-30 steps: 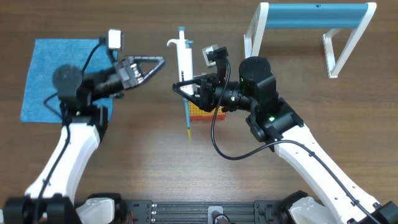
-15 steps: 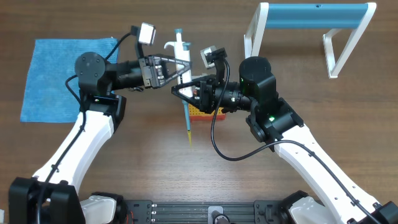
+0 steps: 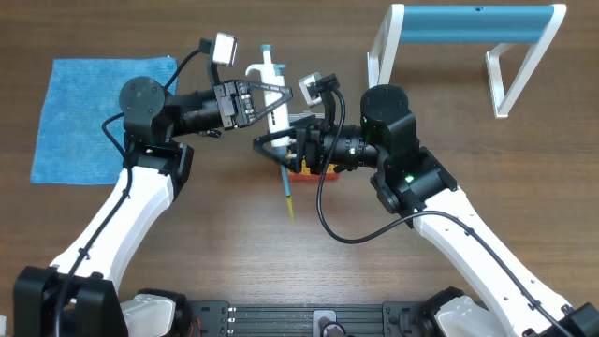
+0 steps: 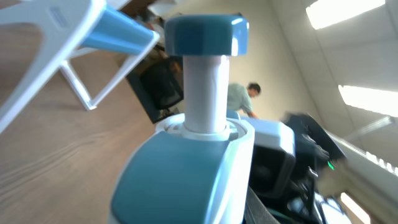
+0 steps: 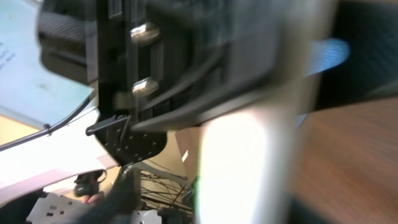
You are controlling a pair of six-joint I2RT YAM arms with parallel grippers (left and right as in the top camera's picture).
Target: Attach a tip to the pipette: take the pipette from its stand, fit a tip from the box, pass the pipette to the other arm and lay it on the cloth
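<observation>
Right gripper (image 3: 278,143) is open around the pipette (image 3: 270,67) at its lower body. Left gripper (image 3: 271,96) is set at the pipette's upper body, just below the finger hook; whether it is closed on it cannot be told.

The pipette is held between the two arms near the table's middle, slightly tilted. The blue plunger button (image 4: 207,31) points away from the arm bases. A yellow tip (image 3: 288,195) is seen at the lower end, pointing toward the bases.

The orange tip box (image 3: 314,169) is partly covered by the right gripper in the top view, just beside the pipette shaft.

The blue cloth (image 3: 89,117) is laid flat at the left of the wooden table (image 3: 281,271), well apart from the pipette. The white-and-blue stand (image 3: 468,23) is at the far right, well apart too.
</observation>
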